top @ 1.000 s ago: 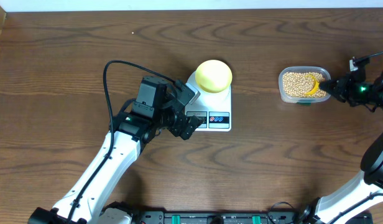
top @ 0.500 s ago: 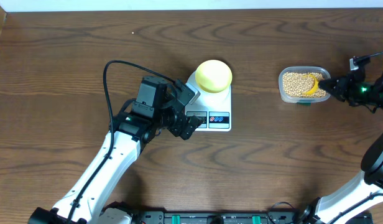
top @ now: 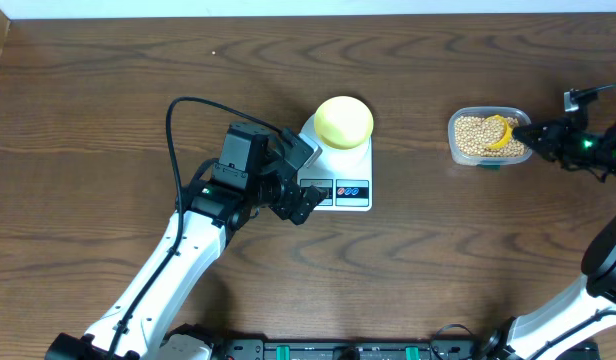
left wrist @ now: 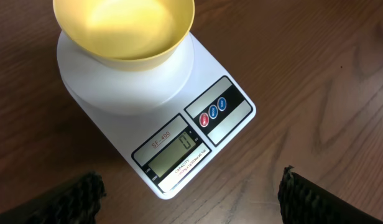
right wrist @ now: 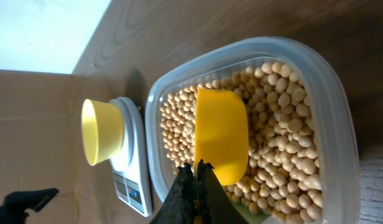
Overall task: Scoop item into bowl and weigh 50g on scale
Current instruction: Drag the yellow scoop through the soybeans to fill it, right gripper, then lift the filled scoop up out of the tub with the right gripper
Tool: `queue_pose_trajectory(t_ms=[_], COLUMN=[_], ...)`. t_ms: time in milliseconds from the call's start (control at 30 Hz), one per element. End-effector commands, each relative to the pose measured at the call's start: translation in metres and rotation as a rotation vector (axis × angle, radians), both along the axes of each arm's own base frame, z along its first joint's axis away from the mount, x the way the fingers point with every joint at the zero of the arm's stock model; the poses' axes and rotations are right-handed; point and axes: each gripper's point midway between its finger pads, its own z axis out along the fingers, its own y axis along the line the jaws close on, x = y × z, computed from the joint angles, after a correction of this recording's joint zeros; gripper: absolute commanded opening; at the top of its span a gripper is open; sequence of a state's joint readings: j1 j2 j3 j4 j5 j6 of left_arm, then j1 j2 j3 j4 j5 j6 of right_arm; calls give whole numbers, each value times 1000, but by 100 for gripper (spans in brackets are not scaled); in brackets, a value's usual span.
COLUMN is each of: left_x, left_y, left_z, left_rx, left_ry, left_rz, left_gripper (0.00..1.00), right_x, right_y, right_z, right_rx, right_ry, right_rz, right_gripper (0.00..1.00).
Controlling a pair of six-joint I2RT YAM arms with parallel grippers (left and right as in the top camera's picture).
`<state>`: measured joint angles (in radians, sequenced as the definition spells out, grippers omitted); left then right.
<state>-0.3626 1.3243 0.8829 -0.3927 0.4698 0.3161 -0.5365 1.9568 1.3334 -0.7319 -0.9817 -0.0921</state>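
Observation:
The pale yellow bowl [top: 344,121] [left wrist: 123,28] stands on the round platform of the white scale [top: 340,192] [left wrist: 179,149], and it looks empty. The scale's display reads 0. My left gripper [top: 305,178] [left wrist: 191,202] hovers open just left of the scale's display end, with nothing between its fingers. At the right, the item, tan beans [top: 472,136] [right wrist: 285,137], fills a clear tub [top: 454,150] [right wrist: 333,118]. My right gripper [top: 534,139] [right wrist: 196,173] is shut on the handle of a bright yellow scoop [top: 502,134] [right wrist: 221,140] whose cup rests in the beans.
The dark wooden table [top: 108,110] stretches left and behind the scale. A black cable [top: 173,130] loops above the left arm. The table's back edge [top: 308,14] meets a white strip. A cardboard wall [right wrist: 30,137] shows in the right wrist view.
The right gripper and scoop have shifted only very slightly over the tub. The left arm, bowl and scale have not moved.

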Motion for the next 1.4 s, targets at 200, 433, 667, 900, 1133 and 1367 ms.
queue_pose_trajectory(t_ms=[200,433,667,900,1133,1367], left_x=[-3,-3,-3,-3,-3,-3], left_y=[0,0,0,0,0,0], left_z=[-5,-5,-5,-5,-5,-5], left_rx=[1,1,0,1,1,0], left_ry=[13,13,13,13,13,14], left_rz=[-17,-17,-17,-17,-17,-17], left_gripper=[92,92,92,92,92,92], right_x=[-4,-5,-5,-5,-6,-5], right_y=[-16,-22,-21,-20,-19,-17], right_z=[16,22,28,34,43,48], right_rx=[123,152,183,224,273,329], right_ry=[-85,-108,-128,-143,-161,-142], right_rz=[-32,-45,-43,-44,-42,-58], right_gripper=[1,1,1,1,1,1])
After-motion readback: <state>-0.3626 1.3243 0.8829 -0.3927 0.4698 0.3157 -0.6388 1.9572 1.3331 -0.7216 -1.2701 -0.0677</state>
